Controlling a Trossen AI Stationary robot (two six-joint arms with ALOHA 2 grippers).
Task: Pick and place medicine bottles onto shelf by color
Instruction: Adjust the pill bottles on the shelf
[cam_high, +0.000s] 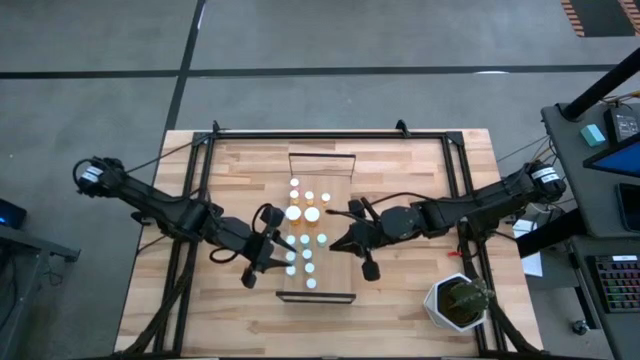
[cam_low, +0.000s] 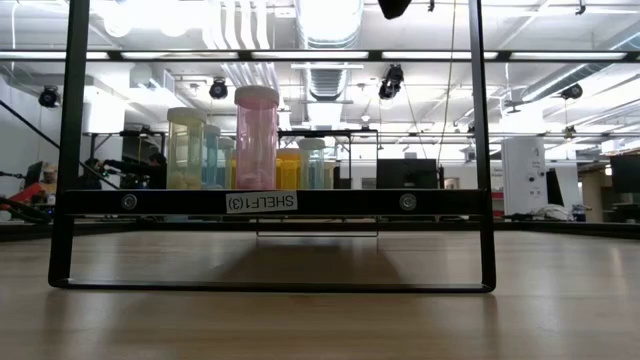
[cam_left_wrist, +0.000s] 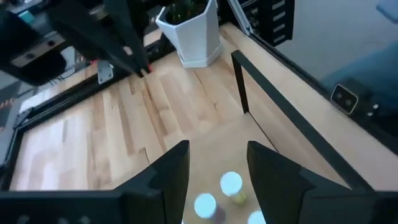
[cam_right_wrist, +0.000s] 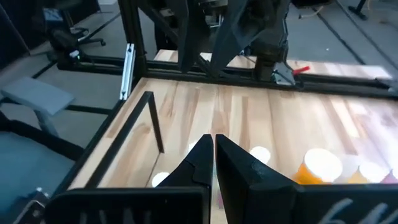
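Dozen or so medicine bottles (cam_high: 306, 226) stand in rows on the shelf (cam_high: 345, 165), mid-table. Largest first: wooden table (cam_high: 420, 160), shelf, then bottles. Left gripper (cam_high: 279, 243) hovers at the near rows, fingers parted, empty. Right gripper (cam_high: 340, 240) waits beside the shelf's right edge, fingers pressed together. Bottles look light, rigid, smooth plastic, tip-prone when crowded; best pinched around the body under the white cap.
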